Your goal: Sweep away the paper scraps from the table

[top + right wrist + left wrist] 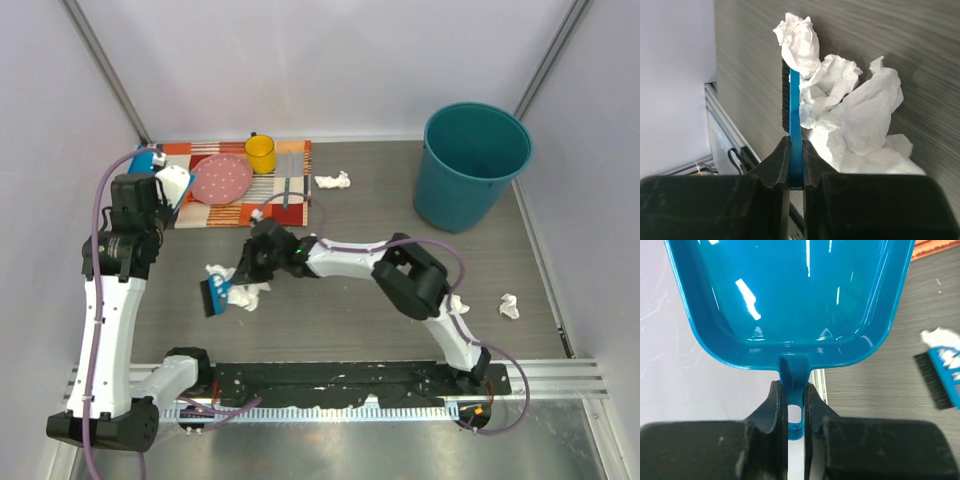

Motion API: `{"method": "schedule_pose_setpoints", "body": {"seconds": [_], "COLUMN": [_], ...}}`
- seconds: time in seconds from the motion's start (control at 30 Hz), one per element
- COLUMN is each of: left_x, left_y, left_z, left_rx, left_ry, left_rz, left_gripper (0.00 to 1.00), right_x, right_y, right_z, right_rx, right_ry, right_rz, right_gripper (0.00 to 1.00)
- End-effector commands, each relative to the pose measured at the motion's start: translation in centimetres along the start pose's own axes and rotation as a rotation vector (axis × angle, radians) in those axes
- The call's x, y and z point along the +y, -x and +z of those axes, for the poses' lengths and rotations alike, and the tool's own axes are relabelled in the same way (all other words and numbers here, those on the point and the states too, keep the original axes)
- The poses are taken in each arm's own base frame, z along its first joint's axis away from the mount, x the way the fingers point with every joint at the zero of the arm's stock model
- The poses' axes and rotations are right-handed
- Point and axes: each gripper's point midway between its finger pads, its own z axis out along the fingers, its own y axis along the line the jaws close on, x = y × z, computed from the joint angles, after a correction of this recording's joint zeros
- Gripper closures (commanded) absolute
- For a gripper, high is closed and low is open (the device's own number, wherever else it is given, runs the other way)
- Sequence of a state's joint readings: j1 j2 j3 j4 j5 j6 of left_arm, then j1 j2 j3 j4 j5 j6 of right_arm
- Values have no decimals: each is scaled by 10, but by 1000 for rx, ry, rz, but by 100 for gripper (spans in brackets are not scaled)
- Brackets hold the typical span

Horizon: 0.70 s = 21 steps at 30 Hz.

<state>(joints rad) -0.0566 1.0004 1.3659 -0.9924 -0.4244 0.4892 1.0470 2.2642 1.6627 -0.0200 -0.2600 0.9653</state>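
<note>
A cluster of crumpled white paper scraps is found on the dark wood-grain desk, well to the left of the round teal plastic bucket and nearer the arm bases than it. The wads are bunched against one face of a small blue-backed hand brush with black bristles, so that they can be pushed along as one heap. The brush's flat blue handle is pinched edge-on between the fingers of the right arm, which are closed on it with no gap seen, a hold judged to set the bristle row squarely to the desk. Other scraps lie apart from the heap: one to the left of the bucket at about its depth, just beside the striped multicoloured placemat, and one nearer than the bucket, by the desk's right edge. A glossy blue plastic dustpan is gripped by its thin handle tab between the fingers of the left arm, likewise pressed onto it. It appears lifted off the desk, far to the left of the bucket, and is judged to be held ready as the receiver for the heap. No scrap is seen in the shown part of the pan, so the gathering is judged to be at an early stage.
</note>
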Motion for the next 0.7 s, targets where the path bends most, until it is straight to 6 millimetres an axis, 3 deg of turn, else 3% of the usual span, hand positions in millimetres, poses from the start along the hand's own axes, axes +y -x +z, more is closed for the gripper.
{"method": "schedule_pose_setpoints", "body": {"seconds": [0.0, 0.03, 0.07, 0.1, 0.13, 0.23, 0.33, 0.37, 0.43, 0.47, 0.53, 0.57, 0.6, 0.67], "left_x": [-19, -24, -30, -36, -47, -76, -105, -116, -131, -138, -148, -153, -154, -161], "left_y": [3, 1, -1, -2, -4, -12, -26, -30, -45, -52, -69, -79, -87, -106], "left_z": [3, 5, 6, 7, 9, 14, 18, 16, 18, 17, 18, 18, 18, 17], "left_rx": [-39, -37, -28, -28, -32, -27, 2, 0, 35, 58, 99, 137, 157, 225], "left_ry": [-98, -119, -145, -173, -222, -346, -462, -517, -576, -605, -655, -687, -702, -752], "left_rz": [40, 54, 65, 74, 89, 123, 189, 223, 272, 304, 385, 421, 466, 523], "left_gripper": [100, 100, 100, 100, 100, 100, 100, 100, 100, 100, 100, 100, 100, 100], "right_x": [-51, -47, -55, -85, -78, -97, -79, -58, -37, -11, -3, 2, -5, -14], "right_y": [24, 29, 29, 22, 27, 15, 9, 18, 25, 43, 56, 79, 78, 96], "right_z": [-63, -82, -92, -102, -120, -142, -160, -170, -185, -203, -226, -244, -259, -283], "right_rx": [-101, -127, -131, -124, -150, -138, -105, -122, -127, -185, -219, -289, -279, -307], "right_ry": [-140, -127, -137, -187, -170, -193, -127, -81, -43, -4, -46, -78, -132, -215], "right_rz": [-11, -8, -1, 26, 18, 15, -46, -82, -159, -205, -263, -279, -277, -321], "right_gripper": [99, 99, 99, 99, 99, 99, 99, 99, 99, 99, 99, 99, 99, 99]}}
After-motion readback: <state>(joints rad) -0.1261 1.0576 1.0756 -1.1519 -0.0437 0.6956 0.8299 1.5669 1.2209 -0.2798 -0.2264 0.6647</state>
